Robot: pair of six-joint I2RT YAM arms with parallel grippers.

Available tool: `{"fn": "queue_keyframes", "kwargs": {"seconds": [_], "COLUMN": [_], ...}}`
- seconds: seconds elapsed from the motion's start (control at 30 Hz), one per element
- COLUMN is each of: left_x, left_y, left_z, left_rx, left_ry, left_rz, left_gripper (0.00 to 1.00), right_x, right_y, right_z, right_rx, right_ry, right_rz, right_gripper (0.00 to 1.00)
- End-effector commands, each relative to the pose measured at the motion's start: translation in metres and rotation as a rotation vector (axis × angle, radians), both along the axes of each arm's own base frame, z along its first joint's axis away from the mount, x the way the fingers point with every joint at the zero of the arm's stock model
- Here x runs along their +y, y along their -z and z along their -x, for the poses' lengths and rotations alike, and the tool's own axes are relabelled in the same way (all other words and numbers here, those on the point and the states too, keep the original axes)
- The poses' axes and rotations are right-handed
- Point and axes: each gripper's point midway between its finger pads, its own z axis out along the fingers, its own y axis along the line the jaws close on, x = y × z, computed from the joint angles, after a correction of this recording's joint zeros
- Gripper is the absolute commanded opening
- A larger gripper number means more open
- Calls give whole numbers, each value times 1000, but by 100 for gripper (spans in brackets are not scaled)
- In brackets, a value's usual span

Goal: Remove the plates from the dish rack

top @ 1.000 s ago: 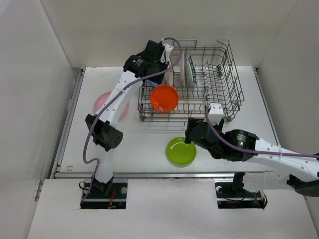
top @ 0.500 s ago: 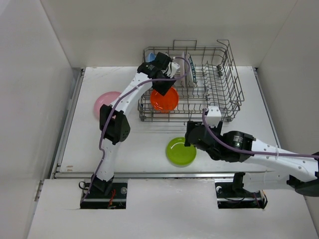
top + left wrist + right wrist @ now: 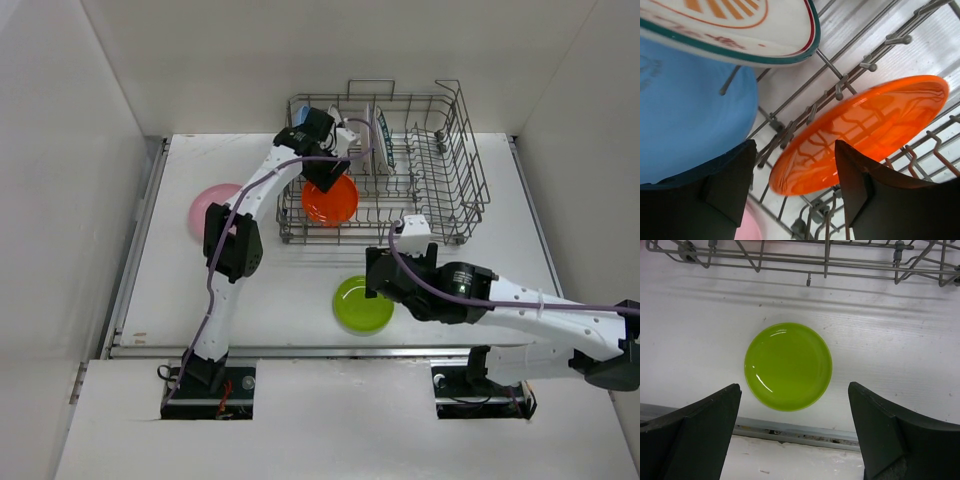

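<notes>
In the dish rack [image 3: 468,185], left gripper [image 3: 795,157] advanced.

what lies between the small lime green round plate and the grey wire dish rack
Only bare white table; the right wrist view shows that strip between the lime green plate and the dish rack holds nothing.

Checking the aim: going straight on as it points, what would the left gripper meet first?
Probably the orange plate, centred ahead of the open left gripper in the dish rack; depth is unclear.
</notes>
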Motion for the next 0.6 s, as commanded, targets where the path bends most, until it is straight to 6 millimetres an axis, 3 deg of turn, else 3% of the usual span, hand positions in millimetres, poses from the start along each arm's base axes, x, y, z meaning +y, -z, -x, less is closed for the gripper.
{"fn": "queue_keyframes", "kwargs": {"seconds": [0.0, 0.1, 0.2, 0.27, 0.3, 0.4, 0.57], "left_x": [-6, -4, -9, -8, -7, 2, 11], "left_y": [-9, 1, 3, -1, -15, -28, -78], "left_z": [-5, -6, 3, 10, 11, 9, 14], "left_rx": [21, 56, 94, 114, 90, 64, -30], "left_ry": [60, 68, 92, 86, 88, 59, 53], "left_rz": [97, 124, 147, 155, 165, 162, 194], "left_gripper": [60, 53, 16, 0, 0, 0, 0], "right_x": [7, 13, 15, 14, 15, 17, 23], "right_y": [-8, -8, -10, -11, -14, -14, -10], "right_z": [-6, -8, -9, -11, -11, -13, -16], "right_rx": [-25, -32, -35, -43, -46, -54, -51], "right_ry": [-15, -29, -35, -28, -28, -28, -34], "right_rz": [-14, -4, 0, 3, -5, 6, 26], "right_gripper": [94, 94, 94, 94, 94, 94, 94]}}
